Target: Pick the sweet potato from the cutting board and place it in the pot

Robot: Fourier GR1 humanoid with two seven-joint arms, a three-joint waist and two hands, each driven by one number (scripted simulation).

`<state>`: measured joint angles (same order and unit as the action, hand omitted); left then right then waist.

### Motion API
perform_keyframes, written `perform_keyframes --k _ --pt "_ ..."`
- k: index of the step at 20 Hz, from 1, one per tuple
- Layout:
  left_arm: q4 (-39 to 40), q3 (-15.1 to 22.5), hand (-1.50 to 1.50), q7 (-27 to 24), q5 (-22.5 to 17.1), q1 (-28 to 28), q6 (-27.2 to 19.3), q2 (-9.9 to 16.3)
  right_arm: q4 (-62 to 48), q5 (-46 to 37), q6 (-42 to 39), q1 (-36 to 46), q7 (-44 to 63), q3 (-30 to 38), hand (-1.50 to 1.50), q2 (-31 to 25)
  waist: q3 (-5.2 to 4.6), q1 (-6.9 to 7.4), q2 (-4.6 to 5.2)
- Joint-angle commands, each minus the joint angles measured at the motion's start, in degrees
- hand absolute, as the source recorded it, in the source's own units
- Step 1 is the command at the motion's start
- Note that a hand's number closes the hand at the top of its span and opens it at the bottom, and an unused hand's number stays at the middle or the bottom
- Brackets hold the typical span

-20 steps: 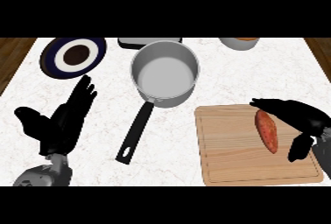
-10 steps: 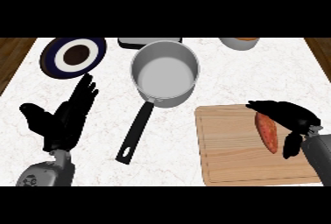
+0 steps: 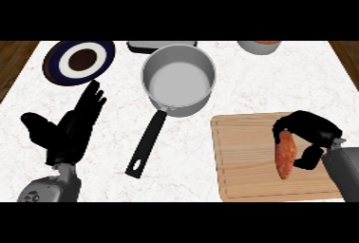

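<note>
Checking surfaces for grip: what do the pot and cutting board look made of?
The pot looks like brushed metal: grey, soft sheen, with a black handle, possibly plastic. The cutting board looks like pale unfinished wood, judging by faint grain lines and a matte tan surface.

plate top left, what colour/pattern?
The plate has a dark navy rim, a white ring inside it and a dark brown centre; head view shows it.

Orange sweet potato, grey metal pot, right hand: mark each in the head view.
orange sweet potato [image 3: 285, 156], head view, middle of its exposed body
grey metal pot [image 3: 178, 81], head view, bare inside bottom
right hand [image 3: 313, 127], head view, back of the hand
</note>
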<state>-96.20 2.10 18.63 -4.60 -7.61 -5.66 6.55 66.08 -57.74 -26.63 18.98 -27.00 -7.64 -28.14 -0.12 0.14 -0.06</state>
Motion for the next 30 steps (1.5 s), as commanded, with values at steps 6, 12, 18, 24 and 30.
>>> perform_keyframes --k 6,12,18,24,30 --pt "-1.0 -2.3 0.00 0.5 0.1 2.0 -0.3 1.2 2.3 -0.2 4.4 -5.4 29.7 8.8 1.50 16.2 -0.16 -4.05 -1.31" --pt "-1.6 -3.1 0.00 0.6 0.0 3.6 -1.1 1.1 7.7 -4.0 14.2 -9.2 49.9 12.3 1.50 27.2 -0.43 -5.77 -2.48" --pt "-1.4 -2.8 0.00 0.7 0.0 3.5 -0.9 1.1 20.4 -11.7 23.4 -8.8 68.5 6.1 1.50 28.0 -0.45 -4.60 -2.64" --pt "-0.3 -2.3 0.00 0.9 -0.5 3.0 -0.3 0.6 34.4 -17.8 23.3 -4.7 85.7 -8.2 1.50 28.1 -0.47 -2.55 -2.52" --pt "-0.1 -0.1 0.00 0.4 0.1 2.0 0.8 0.0 43.8 -27.5 15.5 5.7 100.6 -24.0 1.50 28.1 -0.41 -0.10 -1.89"
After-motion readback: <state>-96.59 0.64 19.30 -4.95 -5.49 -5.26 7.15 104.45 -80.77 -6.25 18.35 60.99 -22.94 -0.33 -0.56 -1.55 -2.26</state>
